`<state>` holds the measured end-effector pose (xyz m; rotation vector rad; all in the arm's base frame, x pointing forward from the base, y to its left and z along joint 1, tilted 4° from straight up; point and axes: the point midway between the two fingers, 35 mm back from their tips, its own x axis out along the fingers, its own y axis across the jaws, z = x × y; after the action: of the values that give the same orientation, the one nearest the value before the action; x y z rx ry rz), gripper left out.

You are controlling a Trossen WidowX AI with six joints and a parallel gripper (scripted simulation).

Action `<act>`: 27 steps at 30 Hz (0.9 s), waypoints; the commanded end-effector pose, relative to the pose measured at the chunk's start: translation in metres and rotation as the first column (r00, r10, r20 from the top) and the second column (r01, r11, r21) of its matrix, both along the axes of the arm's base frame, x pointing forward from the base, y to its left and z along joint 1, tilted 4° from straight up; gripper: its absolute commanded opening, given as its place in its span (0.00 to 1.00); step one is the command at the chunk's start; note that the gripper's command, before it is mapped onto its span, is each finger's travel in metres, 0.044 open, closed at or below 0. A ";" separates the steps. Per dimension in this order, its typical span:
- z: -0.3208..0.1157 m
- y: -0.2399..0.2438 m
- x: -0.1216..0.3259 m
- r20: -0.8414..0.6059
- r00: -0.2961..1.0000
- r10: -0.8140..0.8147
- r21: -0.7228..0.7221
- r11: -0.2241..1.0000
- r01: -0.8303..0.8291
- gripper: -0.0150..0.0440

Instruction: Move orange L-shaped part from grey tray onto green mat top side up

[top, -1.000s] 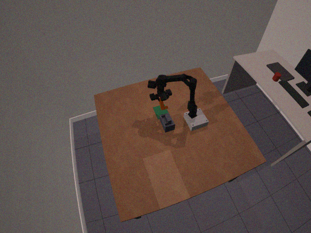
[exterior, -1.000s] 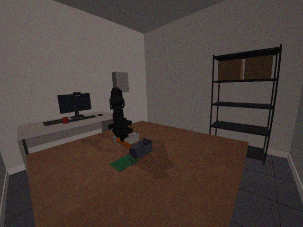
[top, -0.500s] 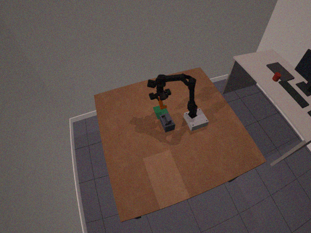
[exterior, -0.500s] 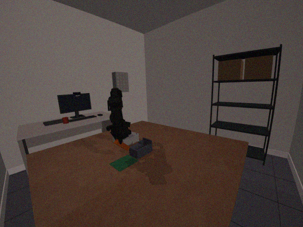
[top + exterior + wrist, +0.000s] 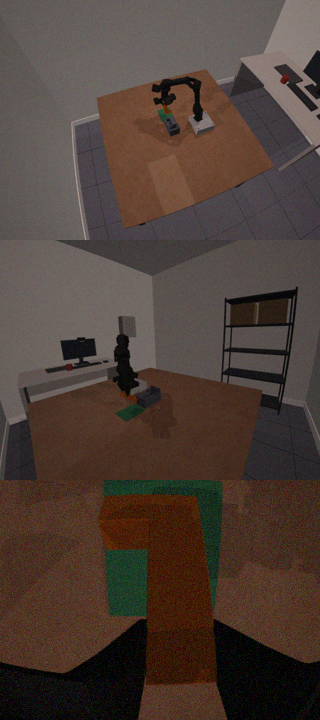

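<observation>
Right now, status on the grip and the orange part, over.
Gripper shut on orange part. Part out of grey tray, hanging over green mat, not yet down. Nothing seen in the way.

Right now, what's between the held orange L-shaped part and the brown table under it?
In the wrist view, the green mat lies below the orange L-shaped part, which hangs from the gripper above it, not yet resting flat.

I'm seeing the grey tray (image 5: 172, 127) sitting just beside the green mat (image 5: 162, 114), walling off its near edge, the white arm base (image 5: 201, 124) standing apart, bare wooden table (image 5: 134, 160) lying open elsewhere around the mat
</observation>
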<state>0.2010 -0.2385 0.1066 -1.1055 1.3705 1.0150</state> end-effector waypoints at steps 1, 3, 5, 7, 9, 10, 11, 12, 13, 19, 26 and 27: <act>-0.008 0.001 -0.001 -0.003 1.000 0.006 0.006 1.000 -0.006 0.25; -0.011 0.001 -0.001 -0.003 1.000 0.006 0.006 1.000 -0.006 0.25; -0.015 0.000 -0.001 -0.003 1.000 0.006 0.006 1.000 -0.006 0.25; -0.018 0.000 -0.001 -0.003 1.000 0.006 0.006 1.000 -0.006 0.25; -0.021 0.000 -0.001 -0.003 1.000 0.006 0.006 1.000 -0.006 0.25; -0.023 0.000 -0.001 -0.003 1.000 0.006 0.006 1.000 -0.006 0.25; -0.024 0.000 -0.001 -0.003 1.000 0.006 0.006 1.000 -0.006 0.25; -0.026 -0.001 -0.001 -0.003 1.000 0.006 0.006 1.000 -0.006 0.25; -0.027 -0.001 -0.001 -0.003 1.000 0.006 0.006 1.000 -0.006 0.25; -0.037 -0.001 -0.002 -0.003 1.000 0.006 0.006 1.000 -0.006 0.25; -0.048 -0.002 -0.002 -0.003 1.000 0.006 0.006 1.000 -0.006 0.25; -0.049 -0.002 -0.002 -0.004 1.000 0.006 0.006 1.000 -0.006 0.25</act>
<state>0.2001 -0.2419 0.0639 -1.1060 1.3709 1.0146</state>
